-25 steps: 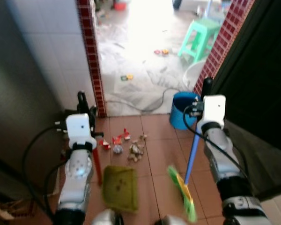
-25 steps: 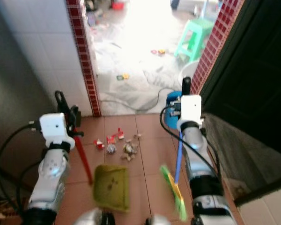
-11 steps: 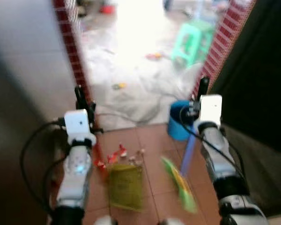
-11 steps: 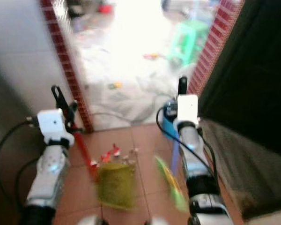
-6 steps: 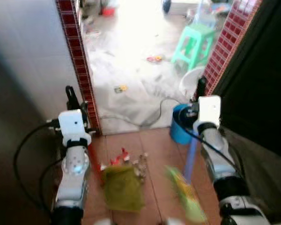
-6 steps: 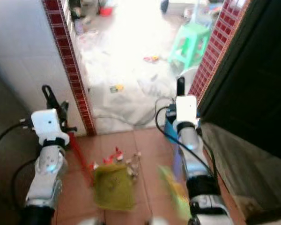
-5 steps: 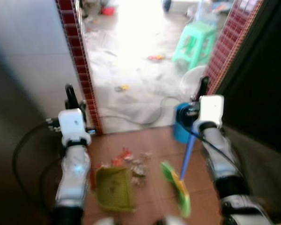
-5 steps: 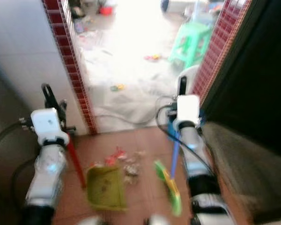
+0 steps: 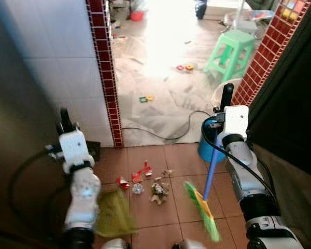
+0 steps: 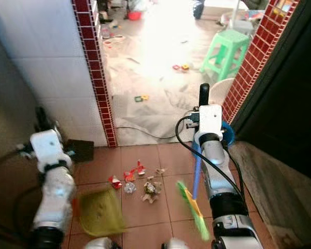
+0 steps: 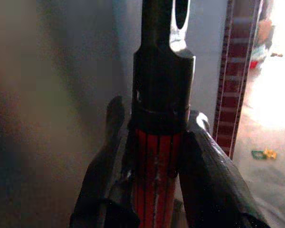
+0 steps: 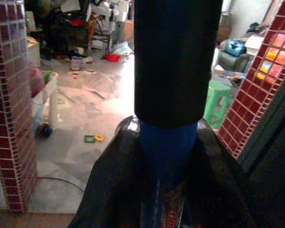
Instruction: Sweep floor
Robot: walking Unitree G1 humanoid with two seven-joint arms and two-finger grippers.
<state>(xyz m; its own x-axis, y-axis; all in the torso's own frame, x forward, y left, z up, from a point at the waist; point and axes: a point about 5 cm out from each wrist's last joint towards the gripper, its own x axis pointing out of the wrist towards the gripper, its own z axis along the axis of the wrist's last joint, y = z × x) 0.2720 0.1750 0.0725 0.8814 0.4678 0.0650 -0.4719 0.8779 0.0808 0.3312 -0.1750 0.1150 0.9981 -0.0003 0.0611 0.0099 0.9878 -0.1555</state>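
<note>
A small pile of litter, red scraps and crumpled bits, lies on the terracotta tiles between my arms. My left gripper is shut on the red handle of a yellow-green dustpan, which is blurred and sits low, left of the litter. My right gripper is shut on the blue handle of a broom. Its green bristles rest on the tiles just right of the pile. In the left eye view the left gripper is by the white wall and the right gripper stands above a bucket.
A blue bucket stands behind the broom handle beside a red brick pillar. Another brick pillar edges the doorway on the left. Beyond it are a black cable, small toys and a green stool.
The view has steadied and shifted. The dustpan has swung left, away from the litter, along with my left arm. The broom stays right of the pile.
</note>
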